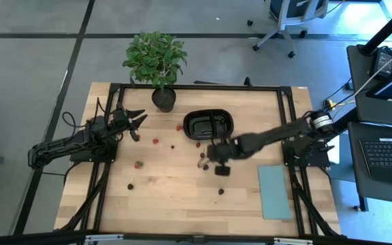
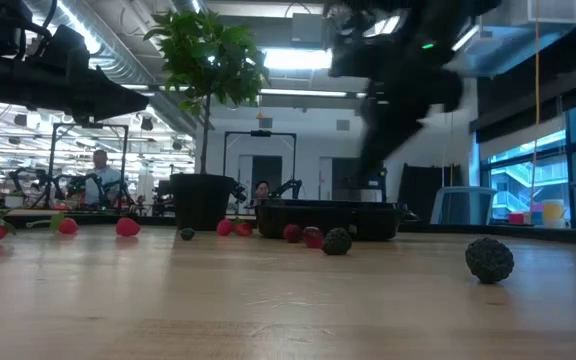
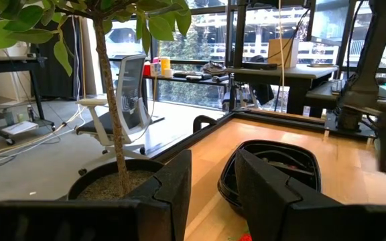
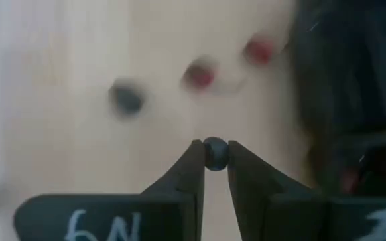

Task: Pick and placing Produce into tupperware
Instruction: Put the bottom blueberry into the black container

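Starting on the left side of the desk (image 1: 182,197): the left tool (image 1: 139,125) is parked above the wood near the left edge, its fingers (image 3: 173,187) partly apart with nothing between them, pointing toward the potted plant (image 1: 156,60) at the far edge. From its wrist view you get the plant's trunk and soil up close, with the black tray further on.

The produce is scattered all over the middle of the desk. There's a red berry (image 1: 155,141) just right of the left tool, another red one (image 1: 138,164) a bit nearer the front edge, and a dark berry (image 1: 131,186) toward the front left. A couple more red ones sit right beside the tray's left rim.

The tupperware (image 1: 208,124) is a glossy black oval tray with two compartments, sitting toward the far edge, right of the plant pot. I can't tell what's in the compartments.

The right tool (image 1: 209,160) hangs over the desk just in front of the tray, and its wrist view shows it pinched narrow on one small dark berry (image 4: 214,153) right at the fingertips. Another dark piece (image 1: 221,192) lies on the wood nearer the front edge.

Farther right, a flat pale teal rectangle (image 1: 275,191) lies near the right edge.
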Robot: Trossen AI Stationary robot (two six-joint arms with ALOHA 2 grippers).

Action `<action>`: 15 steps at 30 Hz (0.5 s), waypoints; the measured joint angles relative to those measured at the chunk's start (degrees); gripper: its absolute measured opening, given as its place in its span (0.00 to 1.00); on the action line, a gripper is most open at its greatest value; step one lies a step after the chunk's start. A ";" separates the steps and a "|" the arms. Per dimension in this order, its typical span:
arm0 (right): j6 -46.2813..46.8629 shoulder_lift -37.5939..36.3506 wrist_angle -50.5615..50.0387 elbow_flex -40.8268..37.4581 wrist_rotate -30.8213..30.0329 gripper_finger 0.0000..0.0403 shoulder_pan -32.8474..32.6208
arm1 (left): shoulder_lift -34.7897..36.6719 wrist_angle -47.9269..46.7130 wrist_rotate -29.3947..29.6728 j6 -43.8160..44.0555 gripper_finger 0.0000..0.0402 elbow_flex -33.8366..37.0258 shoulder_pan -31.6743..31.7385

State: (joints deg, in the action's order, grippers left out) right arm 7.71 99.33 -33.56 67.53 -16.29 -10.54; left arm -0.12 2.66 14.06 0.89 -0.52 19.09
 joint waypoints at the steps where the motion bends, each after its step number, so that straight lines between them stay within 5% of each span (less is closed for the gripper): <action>1: -2.11 -0.01 1.54 0.02 0.00 0.14 1.47 | -0.01 -0.02 0.00 0.00 0.27 0.00 0.01; 10: -14.42 -0.05 12.29 0.02 0.45 0.14 14.70 | -0.02 -0.02 0.00 0.00 0.27 0.01 0.00; 15: -16.95 -0.15 23.40 -2.06 8.78 0.14 19.75 | -0.02 -0.02 0.00 0.00 0.27 0.00 0.02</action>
State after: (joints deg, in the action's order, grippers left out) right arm -9.24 99.18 -10.17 65.46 -7.52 9.21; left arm -0.14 2.63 14.06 0.89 -0.52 19.11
